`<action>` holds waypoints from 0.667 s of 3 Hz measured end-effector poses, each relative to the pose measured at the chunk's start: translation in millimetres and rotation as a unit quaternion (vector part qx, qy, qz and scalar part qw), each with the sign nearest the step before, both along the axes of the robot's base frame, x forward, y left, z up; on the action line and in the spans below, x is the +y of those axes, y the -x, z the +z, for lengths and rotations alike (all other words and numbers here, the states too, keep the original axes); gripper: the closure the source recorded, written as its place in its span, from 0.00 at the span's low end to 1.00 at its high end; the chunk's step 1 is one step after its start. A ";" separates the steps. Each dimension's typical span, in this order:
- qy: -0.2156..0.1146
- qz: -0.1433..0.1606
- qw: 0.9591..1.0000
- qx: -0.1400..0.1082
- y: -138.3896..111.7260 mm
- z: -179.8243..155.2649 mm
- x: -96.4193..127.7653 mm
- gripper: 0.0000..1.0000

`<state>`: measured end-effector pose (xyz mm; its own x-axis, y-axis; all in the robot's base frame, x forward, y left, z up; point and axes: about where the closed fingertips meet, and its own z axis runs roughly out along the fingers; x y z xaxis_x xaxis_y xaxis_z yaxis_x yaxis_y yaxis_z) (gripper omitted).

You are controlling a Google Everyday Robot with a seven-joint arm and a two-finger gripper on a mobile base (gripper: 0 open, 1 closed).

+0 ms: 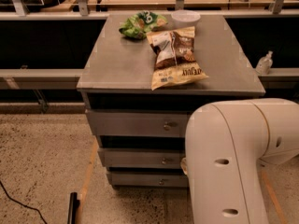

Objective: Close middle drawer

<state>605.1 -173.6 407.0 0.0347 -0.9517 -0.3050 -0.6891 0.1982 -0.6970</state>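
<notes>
A grey cabinet (117, 73) stands in the middle of the camera view with three drawer fronts stacked below its top. The middle drawer (140, 158) is a shallow grey front with a small round knob (164, 161). A dark gap shows above it, and it stands a little forward of the bottom front (140, 178). My white arm (229, 162) fills the lower right and covers the right ends of all three fronts. My gripper is hidden behind the arm, near the right part of the drawers.
On the cabinet top lie a brown and yellow chip bag (175, 55), a green bag (140, 24) and a white lidded bowl (185, 17). A sanitizer bottle (264, 63) stands on the ledge at right. A black cable (18, 202) and a dark bar (72, 208) lie on the speckled floor.
</notes>
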 end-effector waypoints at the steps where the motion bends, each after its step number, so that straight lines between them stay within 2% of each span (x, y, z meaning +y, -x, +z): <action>1: 0.000 0.000 1.000 0.000 0.2 0.0 -0.1 1.00; 2: -0.009 0.004 1.000 -0.025 -6.2 9.1 -15.8 1.00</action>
